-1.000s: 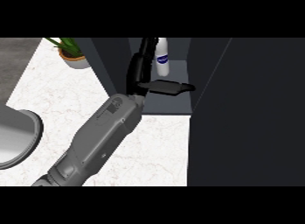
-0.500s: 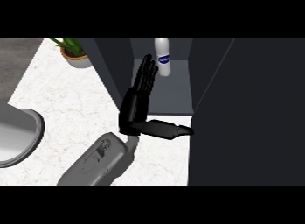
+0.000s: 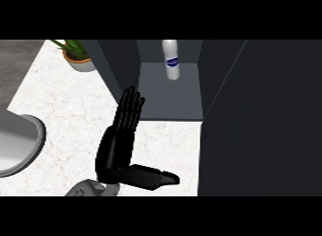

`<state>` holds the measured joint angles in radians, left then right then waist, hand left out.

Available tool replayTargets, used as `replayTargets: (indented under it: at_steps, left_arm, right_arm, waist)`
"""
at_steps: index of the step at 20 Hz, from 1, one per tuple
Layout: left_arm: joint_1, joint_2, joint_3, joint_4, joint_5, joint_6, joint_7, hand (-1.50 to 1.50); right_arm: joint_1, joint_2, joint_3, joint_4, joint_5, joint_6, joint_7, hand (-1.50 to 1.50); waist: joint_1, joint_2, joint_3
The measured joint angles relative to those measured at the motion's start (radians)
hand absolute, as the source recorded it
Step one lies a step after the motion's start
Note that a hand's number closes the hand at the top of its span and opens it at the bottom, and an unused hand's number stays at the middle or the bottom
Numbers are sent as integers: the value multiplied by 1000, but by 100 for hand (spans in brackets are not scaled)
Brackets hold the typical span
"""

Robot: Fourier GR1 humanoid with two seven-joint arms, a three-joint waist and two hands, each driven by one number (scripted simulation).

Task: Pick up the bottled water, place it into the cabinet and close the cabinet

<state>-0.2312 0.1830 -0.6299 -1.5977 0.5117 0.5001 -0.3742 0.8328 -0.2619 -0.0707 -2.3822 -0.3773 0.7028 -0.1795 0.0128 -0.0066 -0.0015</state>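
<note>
A black hand (image 3: 119, 143) lies over the white marble table (image 3: 61, 101), fingers straight and released, thumb jutting sideways, fingertips near the open cabinet's (image 3: 170, 94) front edge. The bottled water (image 3: 170, 60) stands upright at the back of the cabinet shelf. A potted plant (image 3: 77, 56) sits at the table's far edge, a grey bowl (image 3: 10, 145) at its left edge.

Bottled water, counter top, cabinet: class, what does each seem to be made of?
Bottled water: probably plastic, smooth white body with a blue label. Counter top: looks like polished marble or a stone-like laminate, white with faint grey veining. Cabinet: dark, matt, flat panels, maybe painted wood or metal.
</note>
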Motion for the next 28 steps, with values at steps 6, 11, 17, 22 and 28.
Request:
replayTargets:
  at_steps: [6, 11, 17, 22, 28]
  left_arm:
    - [151, 96, 8, -153, 5, -25, -19, -150]
    - [223, 141, 20, -230, 3, -27, -23, -150]
    - [334, 201, 53, -299, 24, -59, -63, -150]
    - [384, 236, 93, -348, 45, -74, -71, -150]
    - [458, 277, 131, -390, 72, -110, -94, -150]
  right_arm:
    - [6, -17, 149, -10, 18, 13, 62, 150]
    - [-16, -10, 288, -19, 43, -2, 119, 150]
    - [-52, 15, 443, -30, 108, -36, 173, 150]
    - [-123, 55, 546, -49, 211, -101, 233, 150]
    - [-234, 103, 645, -93, 395, -174, 362, 150]
  waist:
    - [0, 1, -1]
    - [-4, 0, -2]
    - [-8, -5, -4]
    - [-5, -5, -5]
    - [5, -7, -6]
